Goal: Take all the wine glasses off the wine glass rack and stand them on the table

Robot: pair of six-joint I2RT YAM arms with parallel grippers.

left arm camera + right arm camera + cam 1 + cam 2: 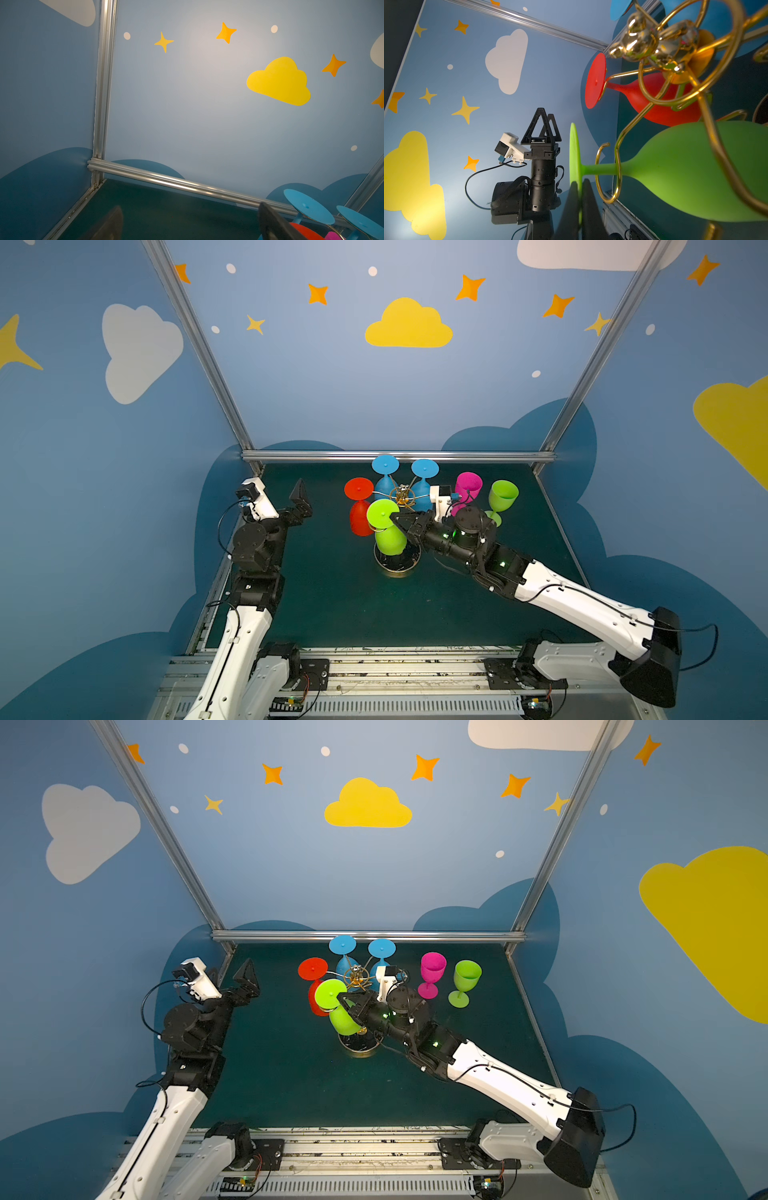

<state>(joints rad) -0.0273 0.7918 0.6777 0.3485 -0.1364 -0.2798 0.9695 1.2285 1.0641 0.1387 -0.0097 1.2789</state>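
The gold wine glass rack (402,495) stands mid-table on a round dark base (397,568). A green wine glass (390,538) hangs upside down from its near arm, the stem inside the gold loop (617,172). My right gripper (395,517) is shut on the rim of this glass's flat foot (573,153); the thin disc is pinched between both fingers (588,207). Both top views show the same grip (341,997). My left gripper (302,499) is open and holds nothing, raised at the table's back left, well clear of the rack.
A red glass (360,506) and two blue glasses (385,472) (424,477) also hang on the rack. A pink glass (467,489) and a second green glass (502,497) stand upright on the green mat, behind my right wrist. An aluminium rail (399,456) runs along the back.
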